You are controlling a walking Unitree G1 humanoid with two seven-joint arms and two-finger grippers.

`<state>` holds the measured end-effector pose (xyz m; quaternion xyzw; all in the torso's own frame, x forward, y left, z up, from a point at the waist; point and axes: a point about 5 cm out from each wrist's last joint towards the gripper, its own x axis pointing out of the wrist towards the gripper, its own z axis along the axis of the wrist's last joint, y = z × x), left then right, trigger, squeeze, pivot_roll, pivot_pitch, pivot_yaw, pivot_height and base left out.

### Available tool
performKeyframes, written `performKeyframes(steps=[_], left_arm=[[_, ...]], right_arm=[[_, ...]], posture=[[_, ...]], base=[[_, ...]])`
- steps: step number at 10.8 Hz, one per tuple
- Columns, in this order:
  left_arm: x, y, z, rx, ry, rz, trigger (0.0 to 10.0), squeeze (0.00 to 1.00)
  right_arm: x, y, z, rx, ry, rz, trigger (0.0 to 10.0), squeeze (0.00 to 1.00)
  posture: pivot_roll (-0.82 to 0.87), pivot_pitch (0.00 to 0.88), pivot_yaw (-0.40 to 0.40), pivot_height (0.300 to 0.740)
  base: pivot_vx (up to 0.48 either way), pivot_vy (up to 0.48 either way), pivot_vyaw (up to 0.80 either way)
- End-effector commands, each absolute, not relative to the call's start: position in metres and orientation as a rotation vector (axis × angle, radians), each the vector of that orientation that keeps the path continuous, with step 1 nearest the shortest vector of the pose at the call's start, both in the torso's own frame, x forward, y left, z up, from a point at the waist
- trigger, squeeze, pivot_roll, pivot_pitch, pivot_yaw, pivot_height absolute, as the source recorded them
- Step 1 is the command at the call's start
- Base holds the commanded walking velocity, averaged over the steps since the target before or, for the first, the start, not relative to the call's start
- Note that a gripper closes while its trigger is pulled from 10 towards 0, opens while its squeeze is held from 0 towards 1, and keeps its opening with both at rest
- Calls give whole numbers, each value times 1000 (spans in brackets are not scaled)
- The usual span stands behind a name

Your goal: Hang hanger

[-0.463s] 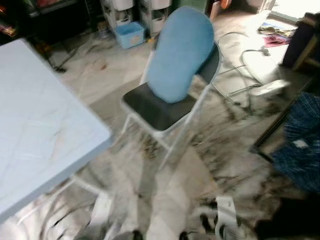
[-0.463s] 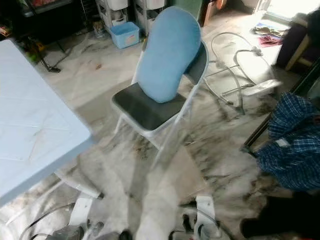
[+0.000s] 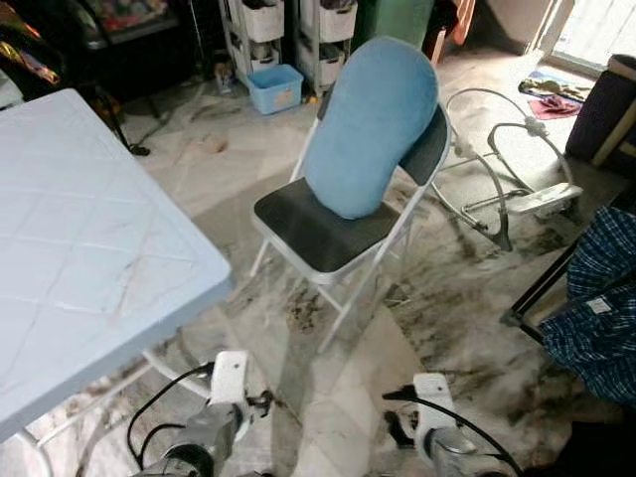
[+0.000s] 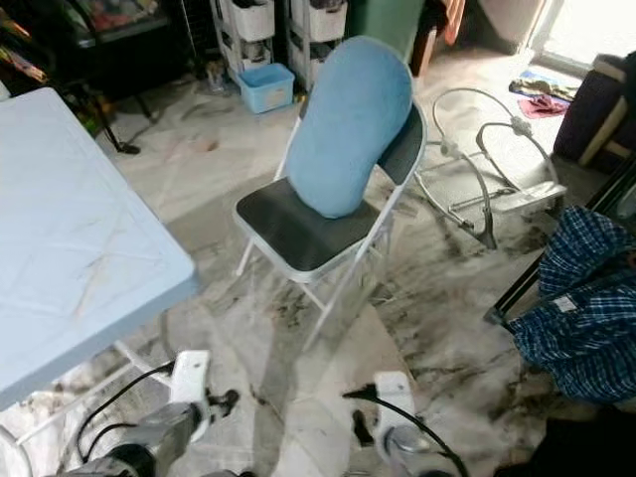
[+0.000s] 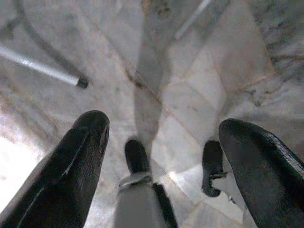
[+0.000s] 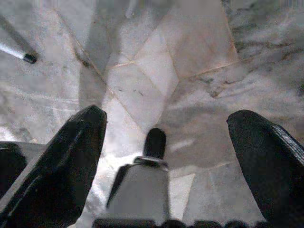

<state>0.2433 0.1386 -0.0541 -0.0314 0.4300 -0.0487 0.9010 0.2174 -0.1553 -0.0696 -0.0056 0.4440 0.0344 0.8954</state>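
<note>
marble floor (image 3: 328, 388), pale with dark grey veins, spread beneath everything. light blue table (image 3: 79, 248) with a quilted diamond pattern, large, on the robot's left, near corner close to the left arm. folding chair (image 3: 318, 234) ahead at centre, white frame, dark seat, standing apart from the table. big blue cushion (image 3: 373, 124) propped upright on the seat, leaning against the chair back. blue plaid shirt (image 3: 601, 298) at the far right edge, draped beside a slanted black bar (image 3: 542, 288). cannot tell where the hanger lies; not made out near the shirt or elsewhere. white tubular bouncer frame (image 3: 507, 189) lying on the floor behind and to the right of the chair. white drawer units (image 3: 298, 25) against the far wall, with a small blue bin (image 3: 276, 87) on the floor just in front. left gripper (image 5: 164, 124) high over the floor, black fingers (image 5: 80, 156) spread wide, nothing between them, only tiles below. right gripper (image 6: 168, 116) likewise high over bare tiles, fingers (image 6: 71, 152) parted wide, holding nothing.
</note>
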Motion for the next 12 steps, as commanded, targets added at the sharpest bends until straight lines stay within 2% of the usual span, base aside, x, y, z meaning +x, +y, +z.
performKeyframes(steps=[1,4,6,9,12], left_arm=[[246,141,-52,-42,879,-103,10000,0],[254,135,-45,25,833,-266,10000,0],[255,143,-41,177,772,-418,10000,0],[243,159,-49,99,797,-352,10000,0],[241,153,-51,63,800,-330,10000,0]], right_arm=[[216,-158,-70,-5,927,49,10000,0],[227,-170,-63,-6,891,-8,10000,0],[238,-174,-55,32,830,3,10000,0],[222,-174,-65,33,867,19,10000,0],[222,-172,-65,32,867,24,10000,0]], posture=[[-108,49,11,740],[-101,78,8,740],[-82,98,-2,740],[-74,103,-1,740],[-80,101,9,740]], base=[[0,0,0],[0,0,0],[0,0,0],[0,0,0],[-211,0,0]])
